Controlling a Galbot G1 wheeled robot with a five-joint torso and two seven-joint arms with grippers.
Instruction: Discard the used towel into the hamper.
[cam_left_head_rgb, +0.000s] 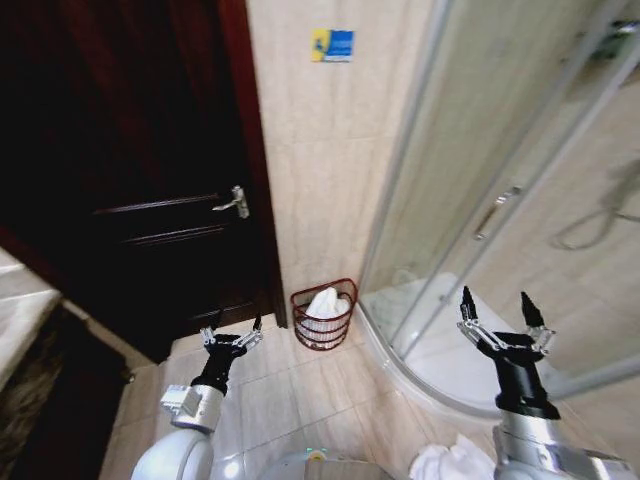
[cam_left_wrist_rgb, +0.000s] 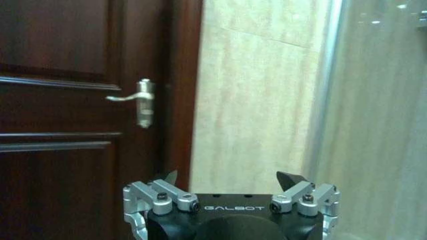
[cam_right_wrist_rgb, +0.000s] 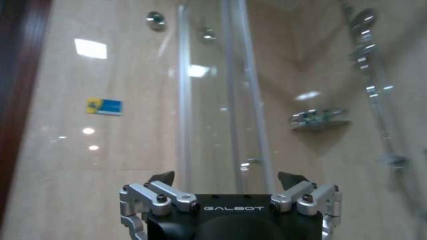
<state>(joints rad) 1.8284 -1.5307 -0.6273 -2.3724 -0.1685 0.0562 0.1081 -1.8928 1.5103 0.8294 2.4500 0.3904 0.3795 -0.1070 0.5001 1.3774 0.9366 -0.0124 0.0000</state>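
Hamper (cam_left_head_rgb: 323, 318): I see dark red wire mesh, white towel (cam_left_head_rgb: 324, 303) inside — on the floor against the wall, between door (cam_left_head_rgb: 130, 170) and shower glass (cam_left_head_rgb: 520, 180).
Left gripper (cam_left_head_rgb: 233, 330): jaws wide, empty.
Right gripper (cam_left_head_rgb: 500, 310): jaws wide, empty — raised.

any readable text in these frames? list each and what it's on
"GALBOT": on the left gripper body, left wrist view.
"GALBOT": on the right gripper body, right wrist view.
Blue and yellow sticker on the tiled wall above the hamper: print too small to read.
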